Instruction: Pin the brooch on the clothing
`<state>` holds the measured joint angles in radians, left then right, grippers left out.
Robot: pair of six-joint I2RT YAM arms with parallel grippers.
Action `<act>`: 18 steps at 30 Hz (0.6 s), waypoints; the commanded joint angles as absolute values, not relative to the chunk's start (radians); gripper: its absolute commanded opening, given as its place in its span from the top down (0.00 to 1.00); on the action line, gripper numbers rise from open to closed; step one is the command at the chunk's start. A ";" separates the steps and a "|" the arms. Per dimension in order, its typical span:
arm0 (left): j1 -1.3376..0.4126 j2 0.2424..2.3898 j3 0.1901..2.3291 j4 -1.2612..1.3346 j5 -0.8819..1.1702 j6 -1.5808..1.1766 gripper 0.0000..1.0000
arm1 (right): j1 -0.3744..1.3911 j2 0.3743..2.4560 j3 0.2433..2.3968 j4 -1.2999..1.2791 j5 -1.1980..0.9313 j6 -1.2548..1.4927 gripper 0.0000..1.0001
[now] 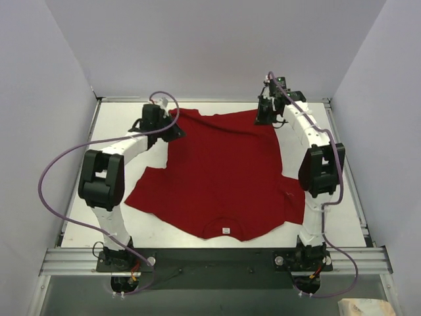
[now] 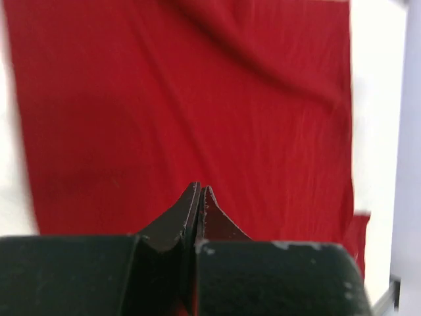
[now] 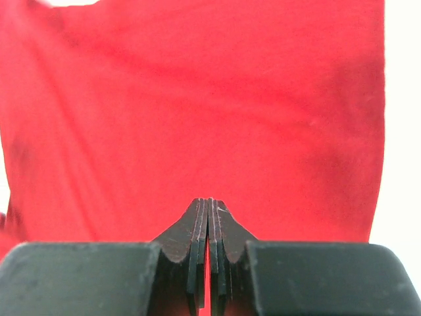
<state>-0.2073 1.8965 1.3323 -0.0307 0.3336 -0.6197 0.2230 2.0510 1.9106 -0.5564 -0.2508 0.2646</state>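
The red T-shirt (image 1: 223, 171) lies spread flat on the white table (image 1: 118, 141), with its collar and small white label (image 1: 225, 230) toward the near edge. My left gripper (image 1: 172, 126) is above the shirt near the far left hem corner, jaws closed on nothing, with red fabric showing between the fingers (image 2: 199, 191). My right gripper (image 1: 265, 116) is above the shirt near the far right hem corner, closed the same way. Both wrist views are filled by the shirt, in the left (image 2: 184, 99) and in the right (image 3: 197, 99). No brooch shows in any view.
Grey walls enclose the table on three sides. A metal rail (image 1: 210, 258) with the arm bases runs along the near edge. Purple cables (image 1: 49, 191) loop off both arms. A beige object (image 1: 365, 307) lies off the table at the bottom right.
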 commanded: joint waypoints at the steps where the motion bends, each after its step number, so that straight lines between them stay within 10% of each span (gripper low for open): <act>1: -0.333 1.803 1.278 0.002 0.350 -0.601 1.00 | 0.181 2.173 1.985 -0.548 -0.258 0.409 1.00; 18: -0.678 1.786 1.137 -0.073 0.334 -0.638 1.00 | 0.112 2.437 2.190 -0.508 -0.046 0.701 1.00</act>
